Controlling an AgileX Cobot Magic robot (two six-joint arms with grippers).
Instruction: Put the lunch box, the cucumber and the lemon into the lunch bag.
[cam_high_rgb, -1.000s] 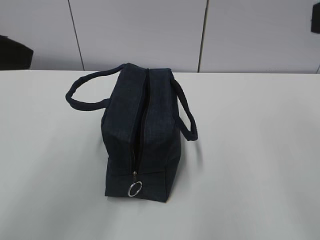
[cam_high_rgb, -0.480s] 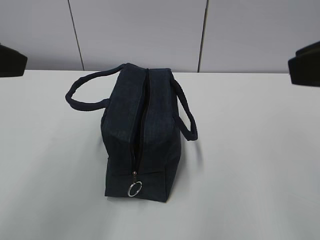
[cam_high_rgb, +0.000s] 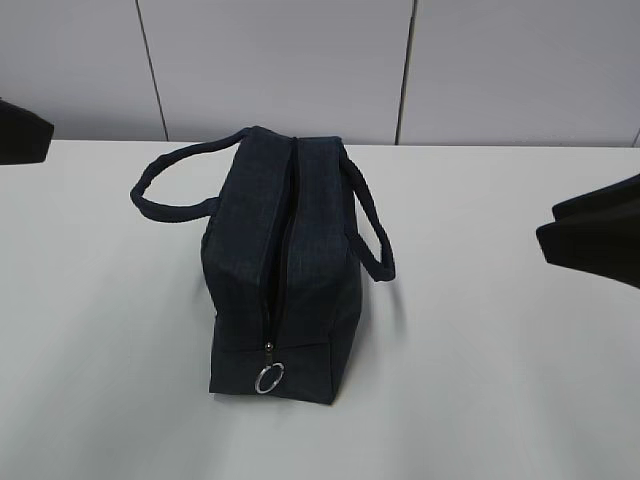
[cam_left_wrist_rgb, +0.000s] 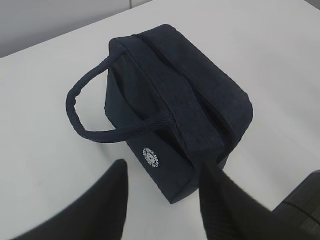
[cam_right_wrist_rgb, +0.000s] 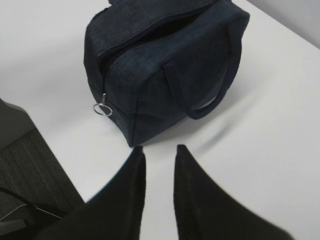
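The dark navy lunch bag (cam_high_rgb: 285, 270) stands in the middle of the white table, its two handles hanging to the sides and its ring pull (cam_high_rgb: 270, 378) at the near end. The zipper line on top shows as a dark slit. The bag also shows in the left wrist view (cam_left_wrist_rgb: 175, 95), with the white logo (cam_left_wrist_rgb: 151, 156), and in the right wrist view (cam_right_wrist_rgb: 160, 60). My left gripper (cam_high_rgb: 20, 130) is open and empty at the far left (cam_left_wrist_rgb: 165, 165). My right gripper (cam_high_rgb: 595, 240) is open and empty right of the bag (cam_right_wrist_rgb: 160, 148). The lunch box, cucumber and lemon are out of view.
The white table (cam_high_rgb: 500, 380) runs wide on both sides of the bag. Its near edge and dark grey floor (cam_right_wrist_rgb: 30, 165) show in the right wrist view. A grey panelled wall (cam_high_rgb: 300, 60) stands behind the table.
My right gripper has come in from the upper right edge, lower and nearer the bag. My left gripper has shifted slightly down at the left edge. The bag has not moved.
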